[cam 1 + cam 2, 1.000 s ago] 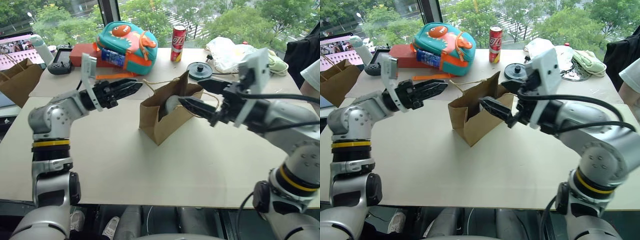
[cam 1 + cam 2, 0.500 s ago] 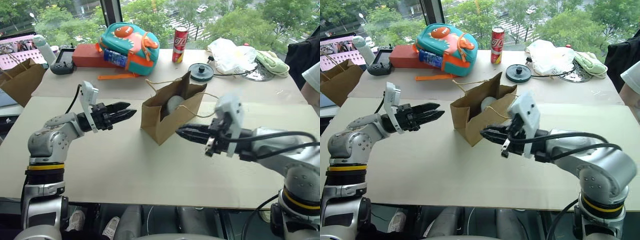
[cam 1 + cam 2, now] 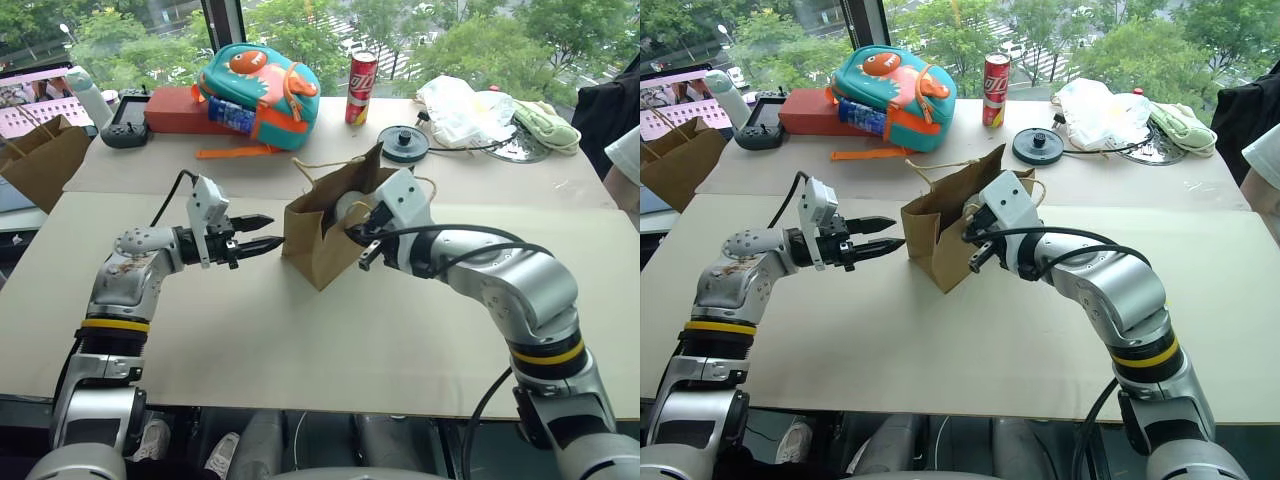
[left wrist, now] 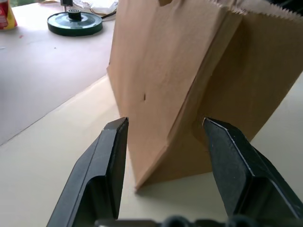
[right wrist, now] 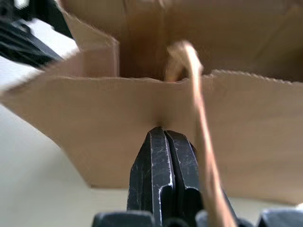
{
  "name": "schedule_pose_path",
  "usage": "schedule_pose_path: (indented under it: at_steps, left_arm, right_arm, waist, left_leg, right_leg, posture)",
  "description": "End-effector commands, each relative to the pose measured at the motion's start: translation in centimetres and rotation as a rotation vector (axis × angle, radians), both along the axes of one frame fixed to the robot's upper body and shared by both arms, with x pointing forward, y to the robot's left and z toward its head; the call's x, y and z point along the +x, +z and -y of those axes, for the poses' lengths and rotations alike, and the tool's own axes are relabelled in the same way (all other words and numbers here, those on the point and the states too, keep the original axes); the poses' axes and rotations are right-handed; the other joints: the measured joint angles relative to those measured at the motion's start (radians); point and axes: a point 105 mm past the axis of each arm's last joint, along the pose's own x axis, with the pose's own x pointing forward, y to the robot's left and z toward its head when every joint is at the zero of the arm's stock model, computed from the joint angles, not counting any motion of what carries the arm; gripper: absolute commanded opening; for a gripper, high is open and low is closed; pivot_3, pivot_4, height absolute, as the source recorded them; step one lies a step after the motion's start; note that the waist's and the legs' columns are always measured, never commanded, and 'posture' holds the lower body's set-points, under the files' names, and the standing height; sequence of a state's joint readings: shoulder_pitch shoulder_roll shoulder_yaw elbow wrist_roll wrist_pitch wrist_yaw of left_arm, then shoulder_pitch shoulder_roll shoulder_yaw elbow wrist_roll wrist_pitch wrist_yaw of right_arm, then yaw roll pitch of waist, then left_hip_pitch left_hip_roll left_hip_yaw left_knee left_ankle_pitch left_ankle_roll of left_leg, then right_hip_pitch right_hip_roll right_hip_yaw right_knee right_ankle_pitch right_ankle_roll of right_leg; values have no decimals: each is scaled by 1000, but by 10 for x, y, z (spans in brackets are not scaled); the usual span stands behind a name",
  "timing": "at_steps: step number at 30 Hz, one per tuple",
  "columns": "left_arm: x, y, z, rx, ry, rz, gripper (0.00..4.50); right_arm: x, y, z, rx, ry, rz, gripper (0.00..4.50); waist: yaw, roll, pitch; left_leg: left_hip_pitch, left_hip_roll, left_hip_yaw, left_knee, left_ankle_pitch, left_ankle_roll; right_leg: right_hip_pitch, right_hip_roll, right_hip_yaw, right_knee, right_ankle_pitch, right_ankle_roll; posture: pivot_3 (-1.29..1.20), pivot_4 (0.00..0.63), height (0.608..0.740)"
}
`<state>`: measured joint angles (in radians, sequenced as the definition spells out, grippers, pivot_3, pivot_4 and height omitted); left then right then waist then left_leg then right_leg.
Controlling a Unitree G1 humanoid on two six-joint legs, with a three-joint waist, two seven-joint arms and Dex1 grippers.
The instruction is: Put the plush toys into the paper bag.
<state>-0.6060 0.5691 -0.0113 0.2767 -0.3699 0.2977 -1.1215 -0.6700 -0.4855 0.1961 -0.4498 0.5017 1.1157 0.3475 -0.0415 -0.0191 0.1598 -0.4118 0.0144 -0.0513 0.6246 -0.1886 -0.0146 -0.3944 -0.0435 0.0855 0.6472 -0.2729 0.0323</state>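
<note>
The right gripper [image 5: 163, 137], wide open a second ago, is now shut against the paper bag's [image 3: 315, 245] near wall, holding nothing; the left gripper [image 3: 262, 232] is half-open, empty, lowered beside the bag – seemingly steadying it, a grey-blue plush [image 3: 349, 207] already inside

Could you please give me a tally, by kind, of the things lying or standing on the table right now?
Paper bags: 1, the handled paper bag
Plush toys: 1, grey plush toy inside the handled bag
Backpacks: 1, teal backpack
Drink cans: 1, red can
Handheld controllers: 1, controller
Total of these: 5
</note>
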Motion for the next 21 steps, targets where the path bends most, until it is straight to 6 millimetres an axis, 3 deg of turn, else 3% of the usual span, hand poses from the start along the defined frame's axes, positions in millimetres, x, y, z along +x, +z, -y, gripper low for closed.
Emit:
schedule_pose_path:
  at_steps: [1, 7, 21]
  left_arm:
    - [-8, 8, 20, -14, -79, 54, 2693]
    - [-32, 0, 27, 3, -161, 8, 2693]
    - [-22, -2, 36, 15, -63, 27, 2693]
  right_arm:
    - [0, 18, -12, 34, 23, 69, 30]
    - [7, 24, -15, 62, -7, 77, 30]
    - [11, 23, -18, 84, -33, 67, 30]
  waist:
    - [-1, 0, 0]
    - [-6, 0, 0]
    - [-3, 0, 0]
  left_leg:
    - [0, 0, 0, 0, 0, 0]
    - [-1, 1, 0, 0, 0, 0]
    - [-1, 0, -1, 0, 0, 0]
  right_leg:
    - [0, 0, 0, 0, 0, 0]
    - [-2, 0, 0, 2, 0, 0]
    - [-2, 0, 0, 1, 0, -1]
  posture:
    - [0, 150, 739]
    - [0, 150, 739]
    - [0, 150, 739]
